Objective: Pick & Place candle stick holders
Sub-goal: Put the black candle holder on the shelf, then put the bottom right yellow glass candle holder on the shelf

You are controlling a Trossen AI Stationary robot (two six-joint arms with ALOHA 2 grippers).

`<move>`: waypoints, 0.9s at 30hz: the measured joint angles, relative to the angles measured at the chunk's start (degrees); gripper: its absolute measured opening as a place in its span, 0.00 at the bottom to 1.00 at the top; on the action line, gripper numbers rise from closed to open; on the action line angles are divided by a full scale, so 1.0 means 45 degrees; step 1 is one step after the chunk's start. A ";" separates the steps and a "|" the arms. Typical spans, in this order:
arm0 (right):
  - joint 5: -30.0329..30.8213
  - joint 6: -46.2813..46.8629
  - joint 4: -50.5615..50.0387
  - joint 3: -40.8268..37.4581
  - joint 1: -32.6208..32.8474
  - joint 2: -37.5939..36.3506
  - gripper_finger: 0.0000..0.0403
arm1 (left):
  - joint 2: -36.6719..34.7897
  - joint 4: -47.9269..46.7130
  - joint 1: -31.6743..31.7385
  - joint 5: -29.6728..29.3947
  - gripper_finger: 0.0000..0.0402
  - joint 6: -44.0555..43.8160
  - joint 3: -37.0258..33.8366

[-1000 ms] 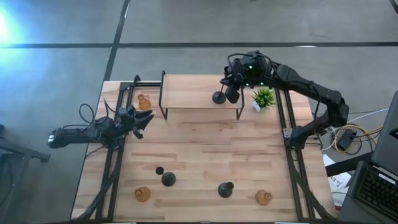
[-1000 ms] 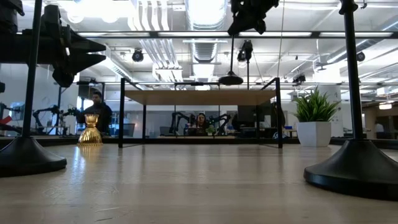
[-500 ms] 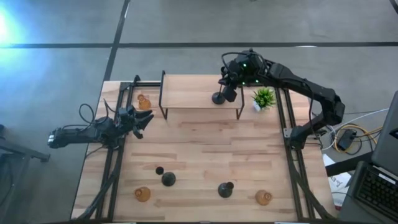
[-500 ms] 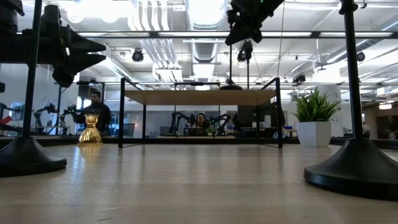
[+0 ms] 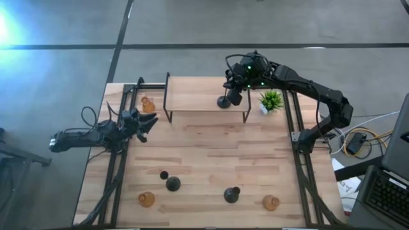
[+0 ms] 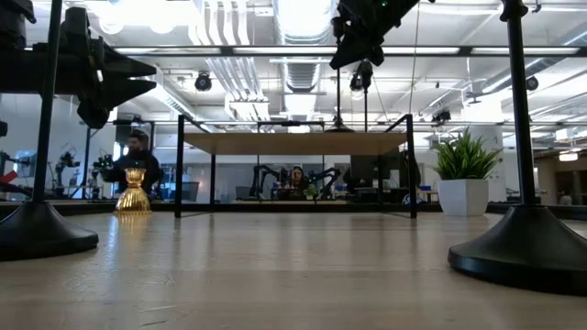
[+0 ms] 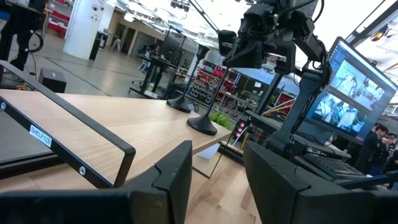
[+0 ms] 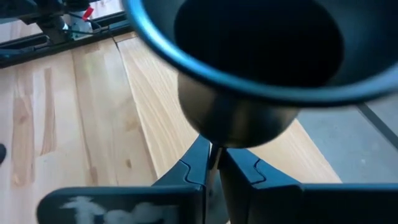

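Note:
My right gripper (image 5: 234, 91) is over the wooden shelf (image 5: 204, 94) at the table's far side, shut on a black candle stick holder (image 5: 223, 101). The holder's cup (image 8: 249, 68) fills the right wrist view. Its domed base (image 7: 202, 126) is at the shelf top. My left gripper (image 5: 144, 123) waits open and empty at the table's left side. An amber holder (image 5: 147, 103) stands left of the shelf. Two black holders (image 5: 173, 184) (image 5: 164, 175) (image 5: 231, 194) and two amber ones (image 5: 146, 199) (image 5: 271, 203) stand near the table's front edge. My right gripper pinches the black holder's thin stem (image 8: 213, 154) between its two fingers (image 8: 193, 169), just under the cup. The fingers lie across the stem. The holder stands nearly upright, with its base (image 6: 337, 129) down on the shelf top.
A small green potted plant (image 5: 271, 101) stands right of the shelf, close to my right arm. Black frame rails (image 5: 298, 160) run along the table's left and right sides. The low view shows people in the room behind the table.
My right gripper has gone down and a little toward the table's far edge, still shut on the black holder. The holder's base, which hung just above the shelf a second ago, now sits at the shelf top.

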 joint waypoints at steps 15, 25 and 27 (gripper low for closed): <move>0.0100 -0.0219 -0.0044 -0.0005 -0.0005 0.0000 0.32 | -0.0001 -0.0001 0.0000 0.0001 0.37 0.0000 0.0000; 0.0185 -0.0342 -0.0098 -0.0005 -0.0024 -0.0035 0.54 | -0.0005 0.0000 0.0001 0.0001 0.37 0.0000 0.0000; 0.0185 -0.0342 -0.0371 -0.0005 -0.0024 -0.0069 0.57 | -0.0004 0.0000 0.0003 -0.0001 0.37 0.0000 0.0000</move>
